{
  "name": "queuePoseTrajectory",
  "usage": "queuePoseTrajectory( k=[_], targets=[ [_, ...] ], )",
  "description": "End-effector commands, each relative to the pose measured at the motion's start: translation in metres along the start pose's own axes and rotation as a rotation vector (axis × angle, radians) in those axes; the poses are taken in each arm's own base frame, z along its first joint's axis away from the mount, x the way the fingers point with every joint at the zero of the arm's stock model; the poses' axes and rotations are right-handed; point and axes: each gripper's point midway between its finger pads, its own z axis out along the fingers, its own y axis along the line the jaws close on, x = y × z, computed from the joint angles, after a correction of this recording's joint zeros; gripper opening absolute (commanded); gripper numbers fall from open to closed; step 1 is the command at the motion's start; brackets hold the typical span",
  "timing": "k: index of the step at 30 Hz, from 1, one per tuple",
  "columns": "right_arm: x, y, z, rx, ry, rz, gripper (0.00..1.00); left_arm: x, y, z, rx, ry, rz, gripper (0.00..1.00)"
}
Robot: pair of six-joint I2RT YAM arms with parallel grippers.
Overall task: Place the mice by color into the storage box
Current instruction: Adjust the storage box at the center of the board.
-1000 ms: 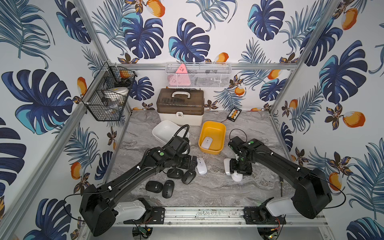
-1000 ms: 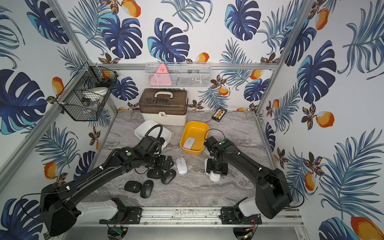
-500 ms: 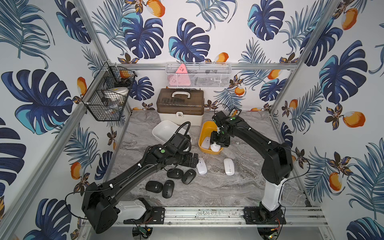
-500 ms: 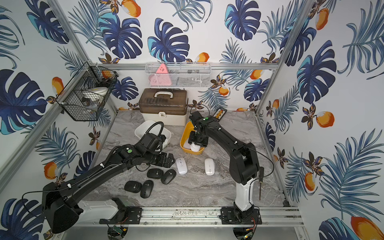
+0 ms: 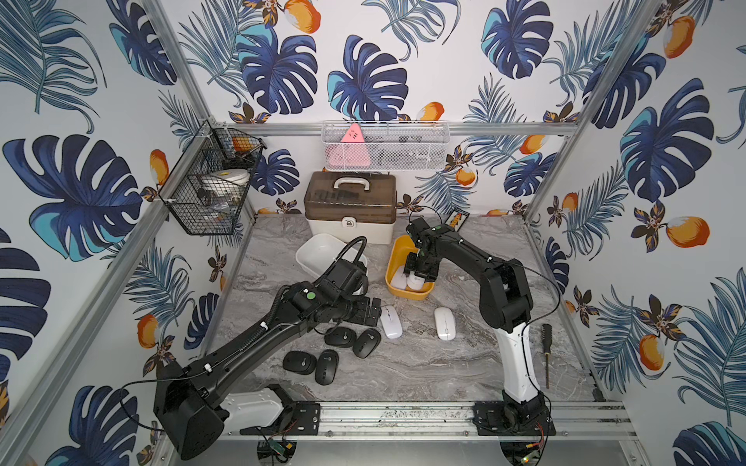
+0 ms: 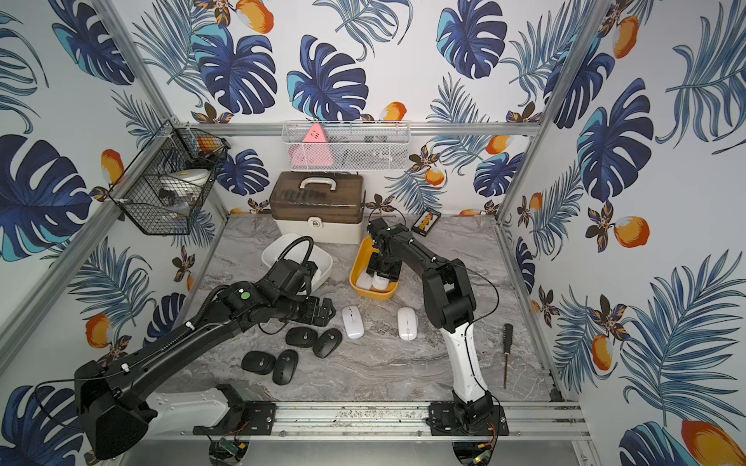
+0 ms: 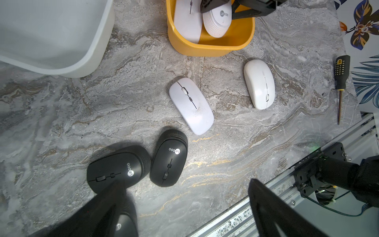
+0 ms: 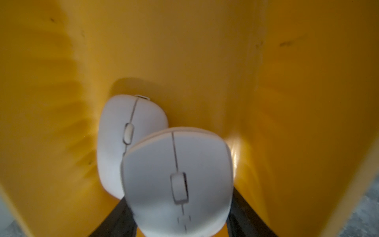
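Spreading across both top views, the grey marbled tabletop [image 5: 424, 379] carries everything. The black left arm [image 5: 250, 347] stretches over it from the near rail. Its left gripper [image 5: 365, 314] hangs well above the surface with its fingers [image 7: 96, 213] spread wide around nothing, and the left wrist view catches only their dark, blurred tips. The black right arm [image 5: 480, 262] bends down into the yellow plastic tub [image 5: 407, 294], hiding much of its inside from above. At the back stands a cream storage case with a brown see-through lid [image 5: 350, 201], its contents too dim to read. The white plastic tub [image 5: 317, 252] is partly covered by the left arm's wrist and cable. Inside the yellow tub the right gripper [image 5: 420, 276] is clamped on a glossy white mouse with a ribbed rear [image 8: 178, 180]. That mouse is tilted, wheel toward the wrist camera, and overlaps a second white mouse [image 8: 123, 133] lying beside it; whether it touches the tub floor cannot be told. On the bare table a slim white mouse [image 5: 391, 321] lies just beside the left gripper, with an off-white mouse [image 5: 445, 322] near it. Four black oval mice [image 5: 366, 343] sit in two close pairs nearer the rail, one of them mostly hidden under a fingertip in the left wrist view. A black-handled screwdriver [image 5: 545, 351] lies well apart by the right wall.
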Motion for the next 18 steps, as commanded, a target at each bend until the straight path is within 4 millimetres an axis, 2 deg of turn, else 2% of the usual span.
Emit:
queuePoseTrajectory(
  k=[1,9,13,18],
  targets=[
    [0.008,-0.023,-0.003,0.061,0.012,-0.020,0.52,0.001,0.003,0.001,-0.016,0.002,-0.014,0.99],
    [0.022,-0.060,-0.010,0.125,0.022,-0.045,0.53,-0.001,-0.002,0.008,0.005,0.014,-0.024,0.99],
    [0.023,-0.069,-0.009,0.142,0.033,-0.056,0.56,-0.002,-0.004,0.012,0.015,0.019,-0.028,0.99],
    [0.020,-0.067,-0.001,0.129,0.053,-0.051,0.69,-0.001,-0.005,0.015,0.017,0.028,-0.034,0.99]
  ],
)
